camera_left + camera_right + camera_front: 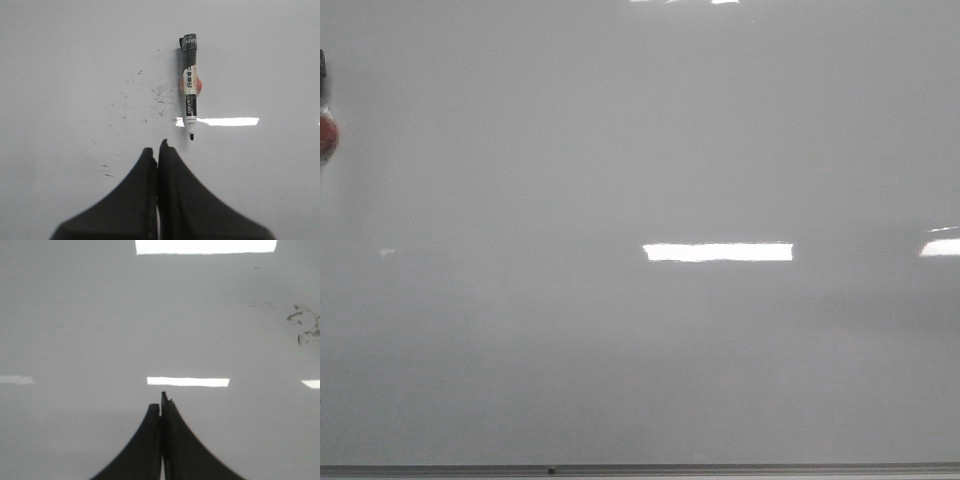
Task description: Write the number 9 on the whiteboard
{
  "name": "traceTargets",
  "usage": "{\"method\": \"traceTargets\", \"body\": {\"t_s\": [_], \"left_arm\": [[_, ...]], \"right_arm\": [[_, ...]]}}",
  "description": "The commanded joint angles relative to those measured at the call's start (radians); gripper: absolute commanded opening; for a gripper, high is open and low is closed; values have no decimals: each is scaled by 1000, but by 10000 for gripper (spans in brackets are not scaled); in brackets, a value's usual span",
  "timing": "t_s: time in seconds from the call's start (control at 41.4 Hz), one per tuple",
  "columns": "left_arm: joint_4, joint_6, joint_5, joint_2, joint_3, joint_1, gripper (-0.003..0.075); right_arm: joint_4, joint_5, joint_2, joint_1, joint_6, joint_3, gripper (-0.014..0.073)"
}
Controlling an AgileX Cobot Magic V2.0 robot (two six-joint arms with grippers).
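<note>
Marker [189, 85] fully visible only in L-wrist view

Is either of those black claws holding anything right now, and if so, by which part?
Nothing is held. The left gripper and right gripper are both shut and hold nothing. The marker lies uncapped on the whiteboard, apart from the left gripper.

A marker [189, 87] is laid flat on the whiteboard [260, 60], just beyond the left gripper [158, 150], beside scattered smudges [150, 95] on the board.
</note>
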State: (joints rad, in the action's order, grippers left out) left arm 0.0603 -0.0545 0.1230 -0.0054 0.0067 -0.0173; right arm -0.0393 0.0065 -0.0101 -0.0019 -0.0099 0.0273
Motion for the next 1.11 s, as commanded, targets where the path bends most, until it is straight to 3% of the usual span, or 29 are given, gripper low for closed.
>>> {"method": "traceTargets", "body": {"t_s": [0.0,0.676,0.87,1.087], "left_arm": [[0,0,-85,-19,2,1,-19],[0,0,-87,-19,2,1,-19],[0,0,-199,-19,-2,1,-19],[0,-2,-210,-16,-104,1,-19]], "right_arm": [[1,-86,-18,-4,-1,-4,-68],[1,-86,-18,-4,-1,-4,-68],[1,-141,-18,-4,-1,-13,-68],[1,-22,-18,-4,-1,-151,-68]]}}
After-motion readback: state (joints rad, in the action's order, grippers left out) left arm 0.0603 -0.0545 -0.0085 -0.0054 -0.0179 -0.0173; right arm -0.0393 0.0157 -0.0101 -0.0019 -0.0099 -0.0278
